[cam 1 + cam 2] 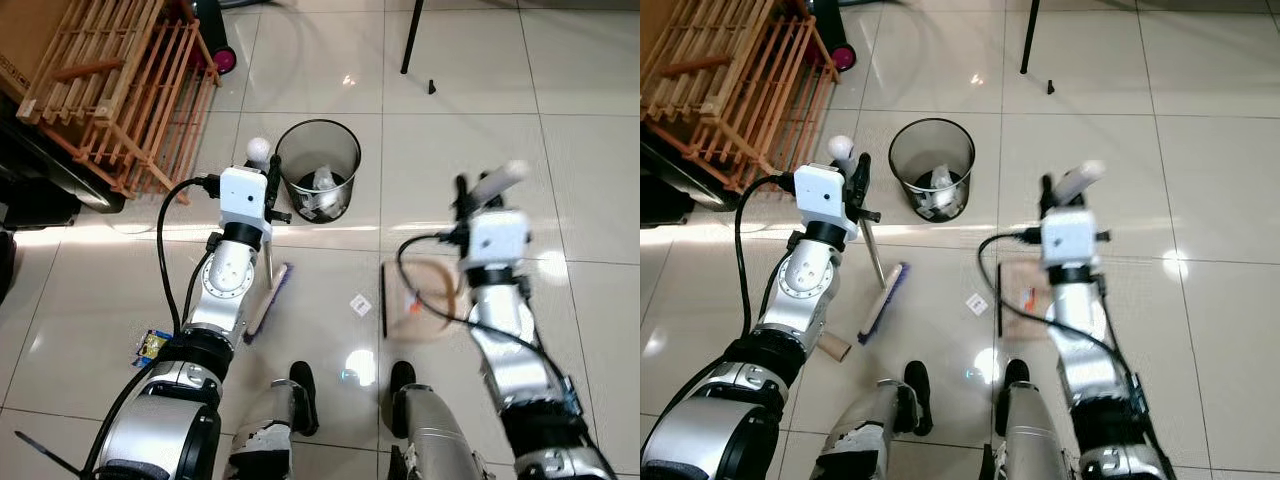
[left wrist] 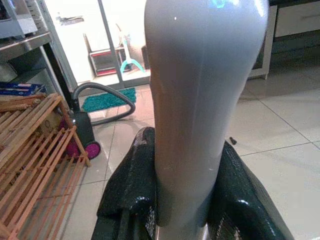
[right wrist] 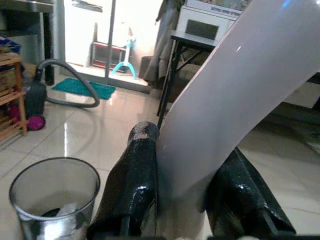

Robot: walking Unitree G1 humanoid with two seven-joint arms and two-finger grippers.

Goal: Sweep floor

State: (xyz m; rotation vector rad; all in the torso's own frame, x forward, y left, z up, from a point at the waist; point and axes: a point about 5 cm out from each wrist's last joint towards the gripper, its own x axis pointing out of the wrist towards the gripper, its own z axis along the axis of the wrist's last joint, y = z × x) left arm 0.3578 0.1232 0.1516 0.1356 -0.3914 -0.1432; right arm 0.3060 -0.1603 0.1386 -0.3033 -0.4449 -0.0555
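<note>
My left gripper (image 1: 266,172) is shut on the pale grey top of the broom handle (image 2: 205,100). The thin shaft slants down to the purple broom head (image 1: 268,300), which rests on the tiles in front of my feet. My right gripper (image 1: 480,192) is shut on the white dustpan handle (image 3: 240,100). The brownish dustpan (image 1: 425,295) with its black front edge sits on the floor to the right of the broom head. A small white scrap (image 1: 360,303) lies between them. A black mesh bin (image 1: 318,123) holding crumpled paper stands just ahead.
A wooden slatted rack (image 1: 130,90) leans at the far left. A blue-yellow wrapper (image 1: 152,345) and a cardboard tube (image 1: 835,348) lie by my left arm. A black stand leg (image 1: 410,40) rises at the back. A vacuum hose (image 2: 107,100) lies on the floor beyond.
</note>
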